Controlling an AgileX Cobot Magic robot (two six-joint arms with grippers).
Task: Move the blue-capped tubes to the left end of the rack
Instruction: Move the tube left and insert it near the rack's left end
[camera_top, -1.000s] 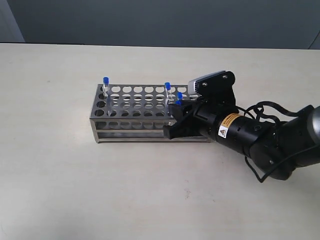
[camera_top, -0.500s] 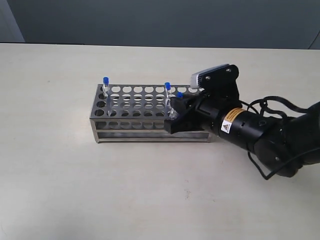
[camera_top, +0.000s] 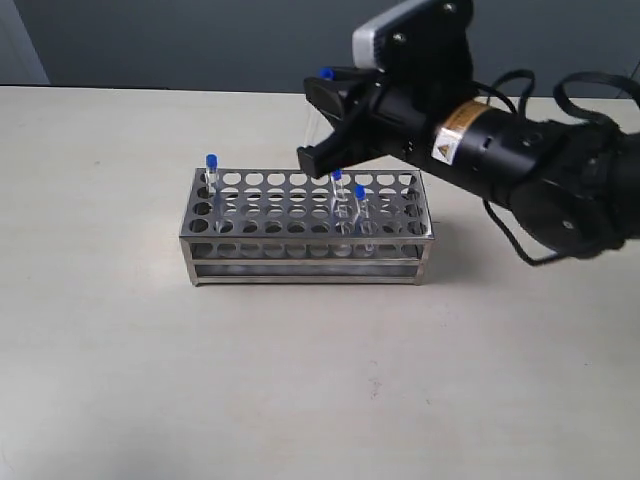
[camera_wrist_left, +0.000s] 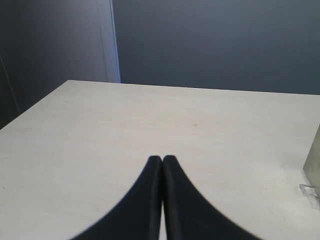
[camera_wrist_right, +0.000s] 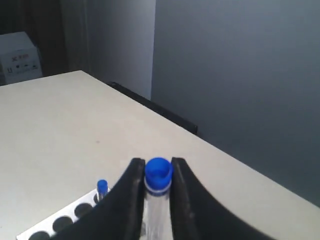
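The silver rack (camera_top: 262, 240) stands mid-table. One blue-capped tube (camera_top: 211, 165) sits in its far left corner, and two more blue-capped tubes (camera_top: 337, 181) (camera_top: 359, 194) stand towards the right end. High above the rack, my right gripper (camera_top: 325, 88) is shut on a fourth blue-capped tube (camera_top: 325, 73). In the right wrist view that held tube (camera_wrist_right: 158, 173) is pinched just below its cap by the right gripper (camera_wrist_right: 158, 169), with the corner tube (camera_wrist_right: 102, 187) and the rack (camera_wrist_right: 55, 223) below. My left gripper (camera_wrist_left: 162, 159) is shut and empty over bare table, out of the exterior view.
The pale table (camera_top: 120, 370) spreads wide around the rack. A corner of the rack (camera_wrist_left: 314, 155) shows at the edge of the left wrist view. A dark wall (camera_top: 200, 40) runs behind the table.
My right gripper rose from the rack's right end, up and to the left, lifting one blue-capped tube out of its hole. The other tubes have not moved.
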